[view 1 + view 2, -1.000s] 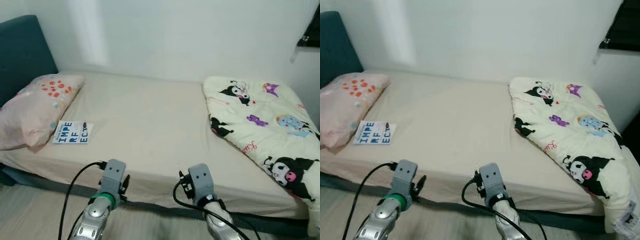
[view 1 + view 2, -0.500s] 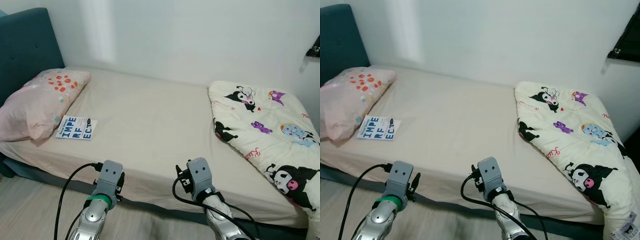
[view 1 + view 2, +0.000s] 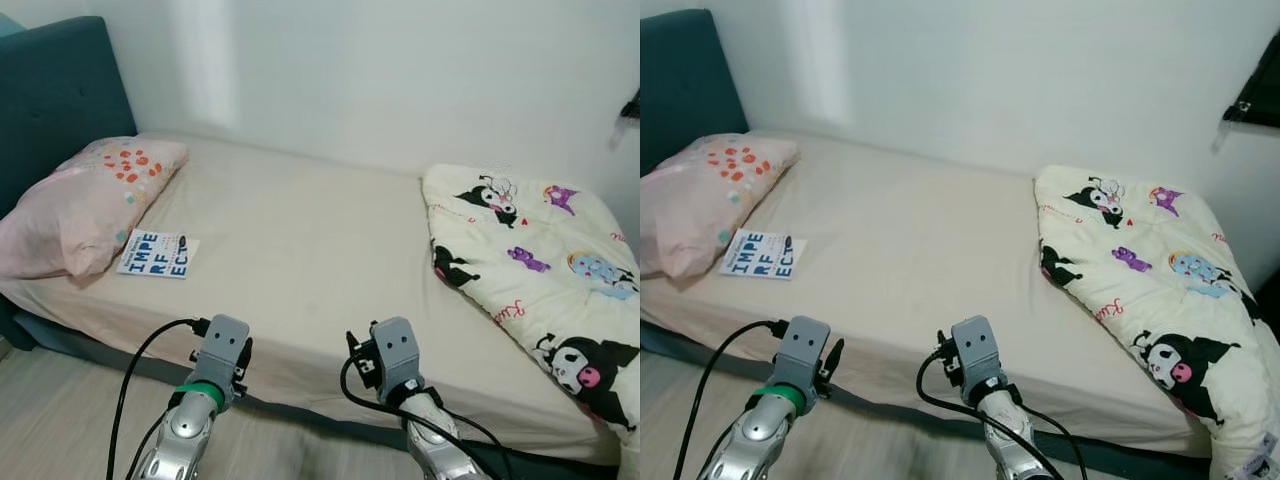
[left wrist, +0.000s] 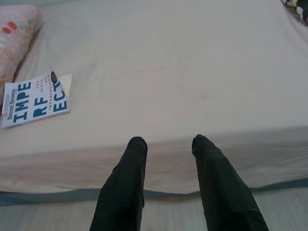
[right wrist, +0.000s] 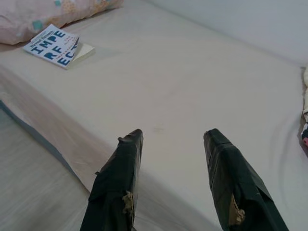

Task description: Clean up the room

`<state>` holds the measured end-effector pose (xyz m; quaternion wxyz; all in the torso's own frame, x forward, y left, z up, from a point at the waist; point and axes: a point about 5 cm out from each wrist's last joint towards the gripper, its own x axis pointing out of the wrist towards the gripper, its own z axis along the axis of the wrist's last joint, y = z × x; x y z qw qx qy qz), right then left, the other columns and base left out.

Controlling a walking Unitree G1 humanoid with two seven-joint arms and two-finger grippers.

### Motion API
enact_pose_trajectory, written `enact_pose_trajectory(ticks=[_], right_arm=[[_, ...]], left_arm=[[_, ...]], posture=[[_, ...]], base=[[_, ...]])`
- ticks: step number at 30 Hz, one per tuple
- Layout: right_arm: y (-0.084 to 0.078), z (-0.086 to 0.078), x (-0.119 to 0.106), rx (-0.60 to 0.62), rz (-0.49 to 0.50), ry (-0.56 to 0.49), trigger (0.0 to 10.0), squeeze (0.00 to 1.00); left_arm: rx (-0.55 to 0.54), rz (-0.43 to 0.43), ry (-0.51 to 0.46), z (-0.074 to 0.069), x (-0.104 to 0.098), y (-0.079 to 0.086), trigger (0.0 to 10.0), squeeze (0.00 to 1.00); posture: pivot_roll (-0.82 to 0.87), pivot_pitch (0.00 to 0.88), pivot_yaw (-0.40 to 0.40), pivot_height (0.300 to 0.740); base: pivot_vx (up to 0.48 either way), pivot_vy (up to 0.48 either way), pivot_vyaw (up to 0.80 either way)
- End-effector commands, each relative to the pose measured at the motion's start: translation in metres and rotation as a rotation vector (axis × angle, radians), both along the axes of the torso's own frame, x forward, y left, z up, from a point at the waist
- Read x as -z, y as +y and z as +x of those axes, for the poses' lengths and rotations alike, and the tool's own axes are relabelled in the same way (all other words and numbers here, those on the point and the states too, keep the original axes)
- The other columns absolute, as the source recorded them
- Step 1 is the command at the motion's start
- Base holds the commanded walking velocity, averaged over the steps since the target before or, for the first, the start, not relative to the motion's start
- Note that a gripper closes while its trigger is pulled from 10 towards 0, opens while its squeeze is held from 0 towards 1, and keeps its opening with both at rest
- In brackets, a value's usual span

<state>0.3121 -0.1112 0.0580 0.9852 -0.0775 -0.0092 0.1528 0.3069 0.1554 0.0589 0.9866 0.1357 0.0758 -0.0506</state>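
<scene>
Standing short of the beige-sheeted bed (image 3: 300, 250), both the left gripper (image 4: 166, 144) and right gripper (image 5: 173, 137) hold their fingers apart and empty, so reaching for the white paperback book with blue lettering (image 3: 157, 254), just beside the pink pillow (image 3: 85, 205), risks overbalancing.

Matt cloth sheet (image 3: 300, 240), glossy paper book (image 3: 153, 254), printed quilt (image 3: 540, 260).

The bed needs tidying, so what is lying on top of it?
On the bed: a pink pillow by the headboard, a book beside it, and a folded cartoon quilt. Anything beneath pillow or quilt is hidden.
</scene>
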Motion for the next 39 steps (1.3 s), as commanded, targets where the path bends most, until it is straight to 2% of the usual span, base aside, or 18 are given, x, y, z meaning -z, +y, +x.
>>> enact_pose_trajectory(ticks=[1, 16, 22, 39], right_arm=[[-0.0072, -0.0032, 0.007, 0.025, 0.0, 0.034, 10.0, 0.0], [-0.0086, -0.0066, 0.011, 0.042, 0.001, 0.049, 10.0, 0.0], [-0.0093, -0.0068, 0.0115, 0.047, 0.005, 0.054, 10.0, 0.0], [-0.0098, -0.0059, 0.0117, 0.059, 0.015, 0.065, 10.0, 0.0]], left_arm=[[0.026, 0.005, 0.006, -0.0031, 0.0031, -0.0063, 10.0, 0.0], [0.038, 0.006, 0.019, -0.0035, 0.0048, -0.0079, 10.0, 0.0], [0.039, 0.001, 0.033, -0.0022, 0.0054, -0.009, 10.0, 0.0], [0.046, -0.002, 0.046, 0.0002, 0.0057, -0.0114, 10.0, 0.0]], posture=[[-0.09, 0.006, 0.033, 0.74], [-0.1, 0.018, 0.044, 0.74], [-0.1, 0.018, 0.048, 0.74], [-0.11, 0.014, 0.053, 0.74]], base=[[0.0, -0.48, 0.0], [0.0, -0.428, 0.0], [0.0, -0.218, 0.0], [0.0, 0.0, -0.8]])
